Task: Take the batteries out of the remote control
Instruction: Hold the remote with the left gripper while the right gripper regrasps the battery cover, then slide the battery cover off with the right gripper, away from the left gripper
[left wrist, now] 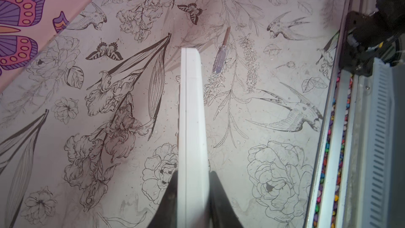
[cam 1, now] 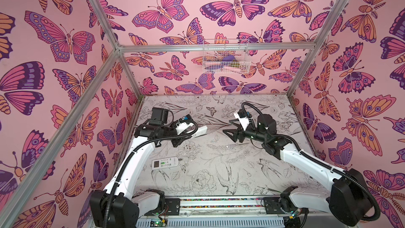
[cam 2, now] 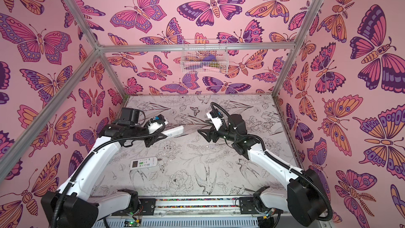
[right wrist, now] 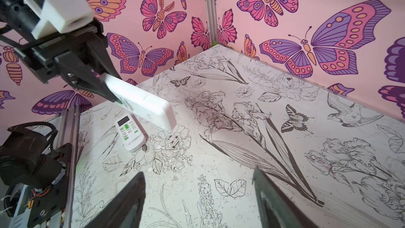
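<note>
My left gripper is shut on one end of a white remote control and holds it in the air above the table. The remote's free end points toward the middle. In both top views my right gripper stands open a short way from that free end, with nothing between its fingers. The batteries are hidden.
A second white remote with green buttons lies face up on the table by the left arm. A thin clear-handled screwdriver lies on the table under the right arm. A wire basket hangs on the back wall.
</note>
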You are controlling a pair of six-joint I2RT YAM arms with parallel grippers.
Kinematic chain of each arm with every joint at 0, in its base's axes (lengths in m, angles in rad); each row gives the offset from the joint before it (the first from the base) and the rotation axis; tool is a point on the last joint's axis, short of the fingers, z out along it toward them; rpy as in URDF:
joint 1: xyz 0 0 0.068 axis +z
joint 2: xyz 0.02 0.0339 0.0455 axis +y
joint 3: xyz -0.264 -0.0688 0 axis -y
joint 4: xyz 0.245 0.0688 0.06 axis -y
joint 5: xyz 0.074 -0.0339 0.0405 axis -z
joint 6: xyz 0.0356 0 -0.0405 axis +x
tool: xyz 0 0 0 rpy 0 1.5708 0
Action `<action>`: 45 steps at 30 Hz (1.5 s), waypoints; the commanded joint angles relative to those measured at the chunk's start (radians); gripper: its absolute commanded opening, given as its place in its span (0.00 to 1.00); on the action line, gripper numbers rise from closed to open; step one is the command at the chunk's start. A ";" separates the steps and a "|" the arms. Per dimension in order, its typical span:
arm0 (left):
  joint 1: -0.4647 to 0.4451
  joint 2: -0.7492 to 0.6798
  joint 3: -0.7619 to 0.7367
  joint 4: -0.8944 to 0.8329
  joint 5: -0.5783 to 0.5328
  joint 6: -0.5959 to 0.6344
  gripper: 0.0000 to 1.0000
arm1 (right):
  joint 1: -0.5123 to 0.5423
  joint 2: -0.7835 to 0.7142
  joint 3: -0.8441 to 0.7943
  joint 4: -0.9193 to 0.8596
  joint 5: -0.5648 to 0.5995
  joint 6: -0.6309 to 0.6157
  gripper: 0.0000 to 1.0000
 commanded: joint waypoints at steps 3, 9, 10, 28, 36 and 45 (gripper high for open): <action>0.007 0.029 0.055 -0.090 0.119 -0.300 0.00 | -0.006 0.000 -0.055 0.095 0.075 0.093 0.78; 0.053 0.088 -0.007 0.044 0.330 -0.516 0.00 | -0.006 -0.005 -0.108 0.101 0.123 0.130 0.77; 0.069 0.101 -0.028 0.087 0.351 -0.564 0.00 | -0.006 -0.005 -0.108 0.089 0.122 0.142 0.77; -0.005 0.226 -0.280 0.397 0.430 -0.693 0.00 | 0.032 0.191 -0.127 0.241 0.021 0.331 0.74; -0.010 0.258 -0.254 0.420 0.451 -0.721 0.00 | 0.069 0.344 -0.072 0.372 -0.127 0.379 0.72; -0.013 0.245 -0.253 0.407 0.456 -0.699 0.00 | 0.072 0.434 -0.031 0.433 -0.159 0.431 0.70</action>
